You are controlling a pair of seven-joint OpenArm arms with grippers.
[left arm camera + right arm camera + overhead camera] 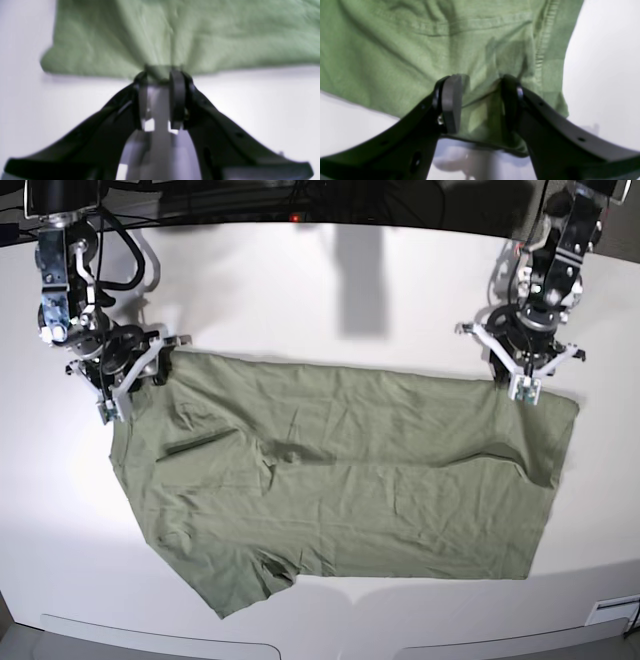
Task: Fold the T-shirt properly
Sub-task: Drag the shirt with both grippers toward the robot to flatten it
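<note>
The olive-green T-shirt point(340, 470) lies spread and wrinkled across the white table, its far edge stretched between my two grippers. In the base view my right gripper point(150, 365) holds the far left corner and my left gripper point(515, 375) holds the far right part of that edge. Seen from the left wrist, the left gripper point(161, 75) pinches a small bunch of the T-shirt point(200, 37) between narrow jaws. Through the right wrist camera, the right gripper point(481, 100) has a thicker fold of the T-shirt point(395, 50) with stitched hems filling the space between its pads.
The white table point(320, 290) runs bare behind the shirt to a dark frame with cables point(120, 250) at the back. Its front edge point(330, 645) lies just below the shirt's near hem. A small white fitting point(610, 612) sits at the front right corner.
</note>
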